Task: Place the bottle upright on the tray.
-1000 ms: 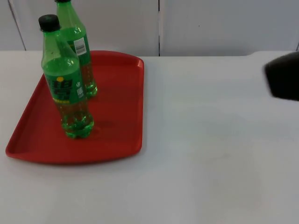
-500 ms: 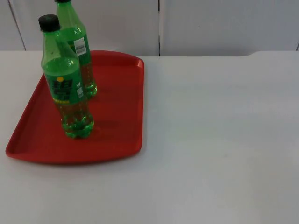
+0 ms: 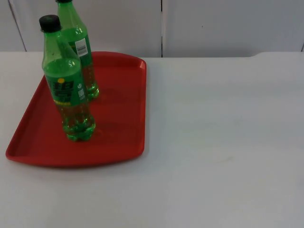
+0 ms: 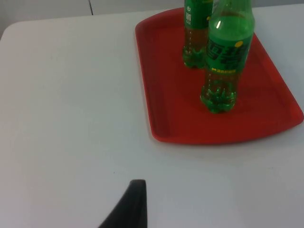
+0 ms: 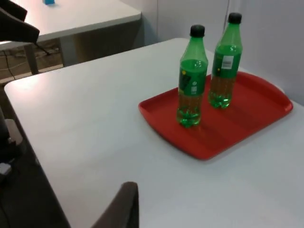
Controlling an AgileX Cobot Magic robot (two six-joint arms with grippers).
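A red tray lies at the left of the white table. Two green bottles with dark caps stand upright on it: one nearer the front, one behind it toward the wall. The left wrist view has the tray and both bottles ahead of my left gripper, which hangs over bare table well short of the tray. My right gripper is far back from the tray and its bottles. Neither gripper touches anything.
The grey partition wall closes the table's far side. In the right wrist view the table edge drops off, with another table and a dark chair beyond it.
A second ago the right arm's dark end stood at the right edge of the top view; it has since withdrawn out of the picture. Tray and bottles have not moved.
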